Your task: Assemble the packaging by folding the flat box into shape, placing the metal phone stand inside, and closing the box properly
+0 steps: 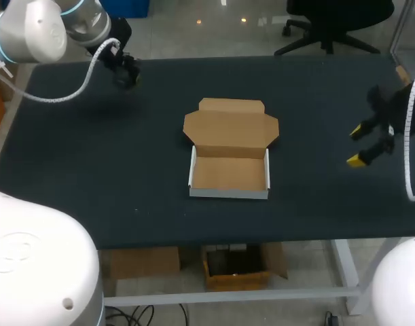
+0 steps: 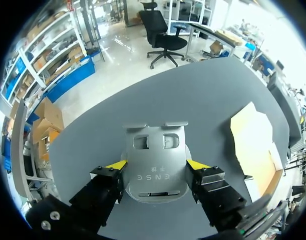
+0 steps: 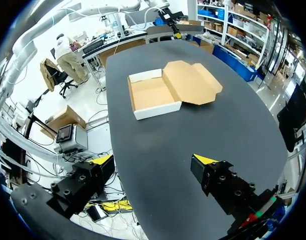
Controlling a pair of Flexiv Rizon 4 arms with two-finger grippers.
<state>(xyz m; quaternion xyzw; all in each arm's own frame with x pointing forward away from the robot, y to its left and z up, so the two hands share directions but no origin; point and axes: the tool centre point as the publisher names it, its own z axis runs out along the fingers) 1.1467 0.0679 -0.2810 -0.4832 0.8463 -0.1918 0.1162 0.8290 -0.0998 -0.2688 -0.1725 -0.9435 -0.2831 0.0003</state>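
Brown cardboard is showing on the inside of the box [image 1: 229, 193], which is sitting in the middle of the counter [image 1: 92, 176], already folded into a shallow tray with white outer walls. Its lid [image 1: 231, 129] is lying open and flat on the far side of the tray, with the side flaps spreading left and right and the tuck flap pointing away from you. The floor of the tray is showing in full.

Your left hand [image 2: 156, 166] is hanging over the far left corner of the counter, well apart from the box. It is pinching the metal phone stand [image 2: 155, 145], with the yellow fingertips [image 2: 116, 165] pressing against the two side edges of the grey plate. The stand is lying flat between the fingers, and its end with the two cut-out windows is pointing ahead of the hand. You cannot tell whether that end is touching the dark counter. In the head view the stand is too hidden to make out.

Your right hand [image 1: 357, 145] is hovering over the right side of the counter, level with the box and well apart from it. Its fingers are standing wide apart, with dark counter showing between them. From that wrist, the box is lying well ahead of the hand.
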